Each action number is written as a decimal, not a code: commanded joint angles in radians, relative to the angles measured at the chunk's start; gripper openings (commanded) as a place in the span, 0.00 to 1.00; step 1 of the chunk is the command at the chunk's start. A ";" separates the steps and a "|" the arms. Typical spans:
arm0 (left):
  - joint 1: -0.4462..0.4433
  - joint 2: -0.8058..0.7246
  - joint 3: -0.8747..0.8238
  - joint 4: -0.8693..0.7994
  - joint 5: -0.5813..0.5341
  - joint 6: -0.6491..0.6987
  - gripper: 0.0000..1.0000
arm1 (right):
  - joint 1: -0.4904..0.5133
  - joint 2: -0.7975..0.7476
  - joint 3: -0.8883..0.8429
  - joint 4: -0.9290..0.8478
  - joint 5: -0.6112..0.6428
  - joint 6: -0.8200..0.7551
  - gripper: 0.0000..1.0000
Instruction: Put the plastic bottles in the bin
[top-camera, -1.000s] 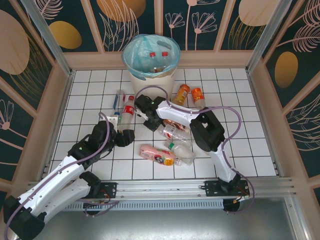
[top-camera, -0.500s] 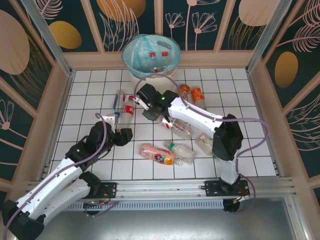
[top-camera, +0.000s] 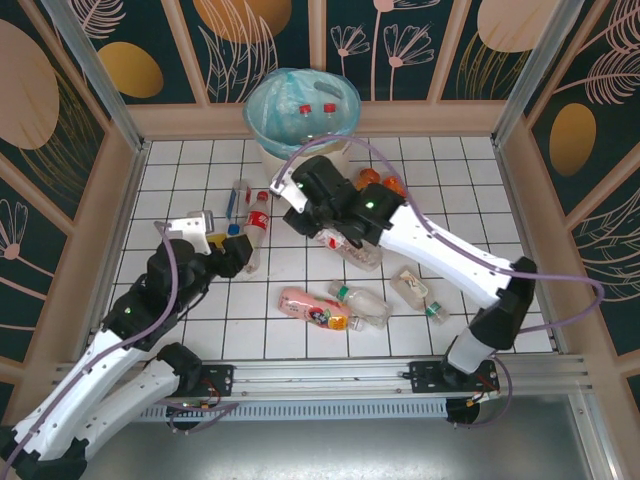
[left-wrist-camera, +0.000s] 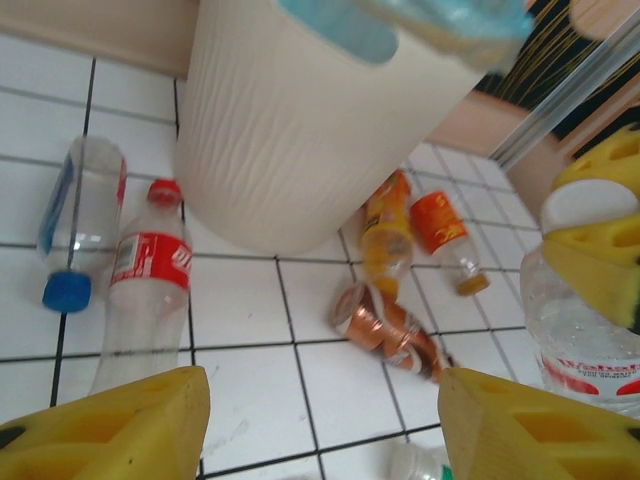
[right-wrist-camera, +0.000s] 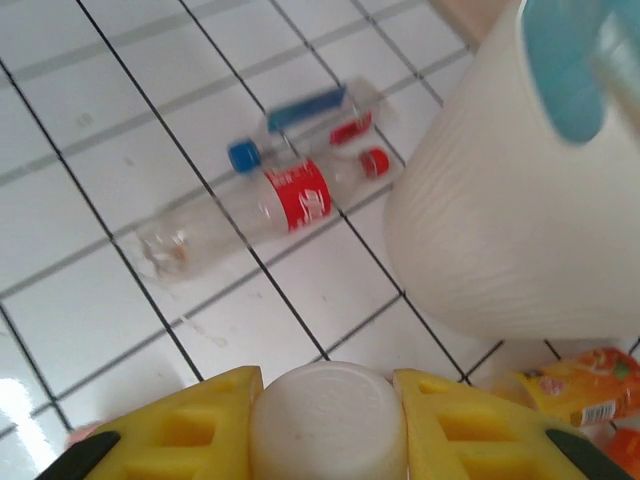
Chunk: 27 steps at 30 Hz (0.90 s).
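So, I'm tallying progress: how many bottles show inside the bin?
2. Both are red-capped and sit side by side in the bin: the left bottle and the right bottle. Others may lie hidden beneath them.

The bin (top-camera: 300, 158) is off-white with a teal liner (top-camera: 268, 108), the floor tiles (top-camera: 480, 200) white, dark-lined.

Round off-white plastic bin (top-camera: 270, 155) at back; clear red-labelled bottle (top-camera: 256, 225) lies before it, clear blue-capped bottle (top-camera: 238, 199) just left.
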 joint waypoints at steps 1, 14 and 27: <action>0.004 -0.021 0.073 0.087 0.007 0.034 0.62 | 0.005 -0.094 0.039 0.079 -0.101 -0.023 0.18; 0.004 0.126 0.412 0.268 0.026 0.124 0.59 | -0.042 -0.159 0.283 0.386 -0.210 -0.048 0.13; 0.004 0.402 0.660 0.262 -0.282 0.114 0.59 | -0.339 0.153 0.571 0.771 -0.363 0.113 0.12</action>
